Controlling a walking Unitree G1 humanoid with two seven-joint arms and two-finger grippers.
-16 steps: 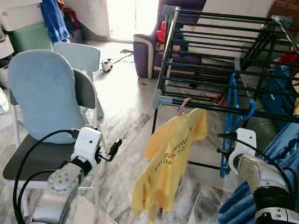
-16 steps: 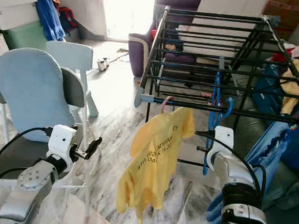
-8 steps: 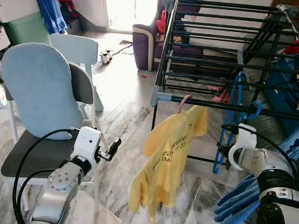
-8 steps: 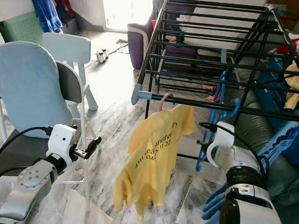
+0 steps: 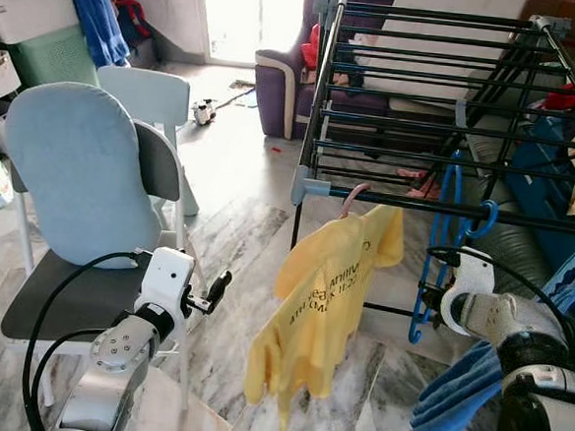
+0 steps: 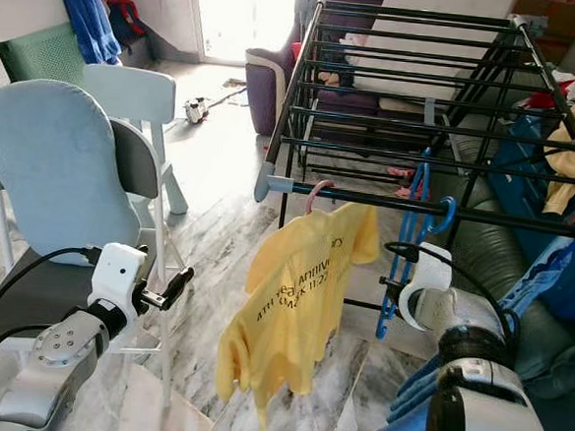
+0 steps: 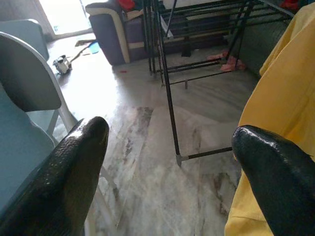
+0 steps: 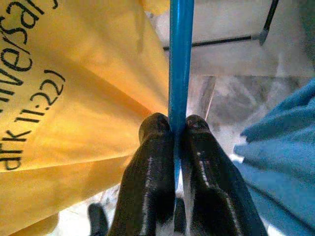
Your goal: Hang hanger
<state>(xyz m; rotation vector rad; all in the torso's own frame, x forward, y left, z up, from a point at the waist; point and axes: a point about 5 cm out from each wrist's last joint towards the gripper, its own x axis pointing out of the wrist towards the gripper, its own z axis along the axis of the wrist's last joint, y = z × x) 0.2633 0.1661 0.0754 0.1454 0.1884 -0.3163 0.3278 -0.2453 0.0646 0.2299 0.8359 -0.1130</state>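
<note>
Right gripper [image 8: 178,137] clenches the blue hanger [image 5: 441,248], which hangs upright, hook [image 5: 484,217] over the drying rack's [image 5: 424,97] near rail; left gripper [image 7: 170,157] idles, fingers spread.

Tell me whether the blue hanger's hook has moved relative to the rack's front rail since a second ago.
Hardly. The blue hanger, clamped in the right gripper, has barely moved: its hook still curls at the front rail, as it did earlier.

Silver arms with white wrist housings, looped black cables — and glossy black, rounded fingers [image 8: 152,196].
</note>
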